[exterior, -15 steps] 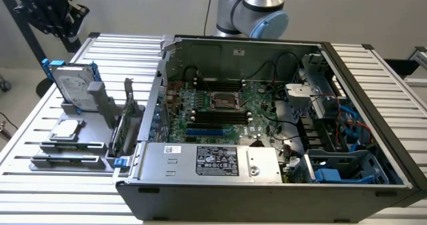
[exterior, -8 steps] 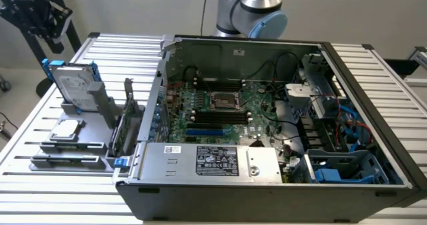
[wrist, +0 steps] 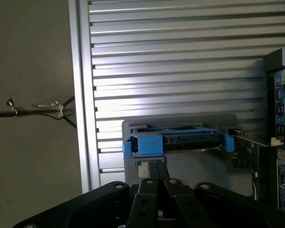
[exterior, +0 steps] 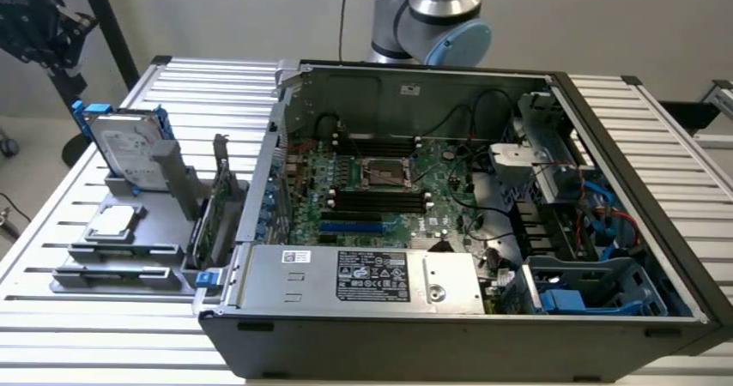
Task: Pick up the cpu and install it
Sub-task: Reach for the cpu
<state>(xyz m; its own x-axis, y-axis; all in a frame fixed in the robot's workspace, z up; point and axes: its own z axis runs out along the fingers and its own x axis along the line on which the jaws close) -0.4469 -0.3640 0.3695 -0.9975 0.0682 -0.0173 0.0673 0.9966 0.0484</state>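
Exterior view shows the cpu (exterior: 112, 222) flat, square, silver-grey, pale-rimmed.

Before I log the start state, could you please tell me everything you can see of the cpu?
The cpu is a small, flat square chip with a silver-grey metallic top and a thin pale rim. It lies flat in a grey holder on the slatted table, at the exterior view's left, near the upright hard drive. Nothing rests on it.

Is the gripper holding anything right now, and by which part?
Nothing. The gripper is shut and empty; the cpu lies on the grey stand.
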